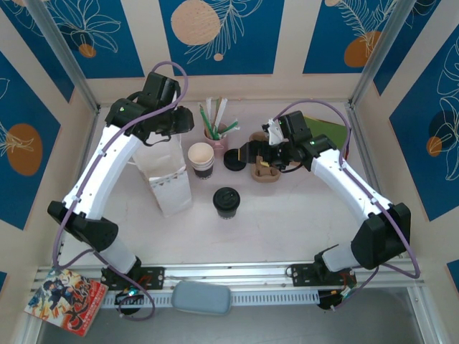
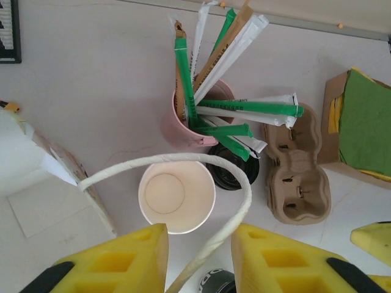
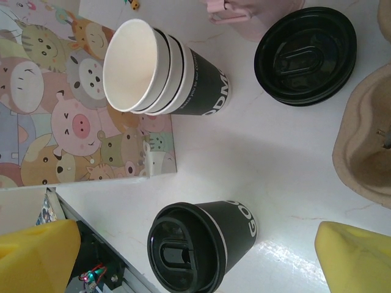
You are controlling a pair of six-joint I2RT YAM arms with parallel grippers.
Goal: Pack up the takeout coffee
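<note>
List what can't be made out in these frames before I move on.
- Top view: the mouth of the white paper bag, hidden under the left arm.
- Left wrist view: most of the takeout coffee, cut off by the bottom edge.
- Left wrist view: whether the left gripper touches the bag handle; the bottom edge cuts that off.
- Right wrist view: the pulp carrier, cut by the right edge.

Bare tabletop [image 1: 287, 229] lies open across the lower centre of the top view, so the lidded coffee cup [image 1: 226, 202] can be reached from below and from its right. At its left the white paper bag [image 1: 171, 179] stands near, leaving a narrow gap. Above it crowd the stack of open cups [image 1: 201, 159], the loose black lids [image 1: 234, 159] and the cardboard cup carrier [image 1: 264, 172]. In the left wrist view the bag's handle [image 2: 165, 160] arcs across the lower middle.
</note>
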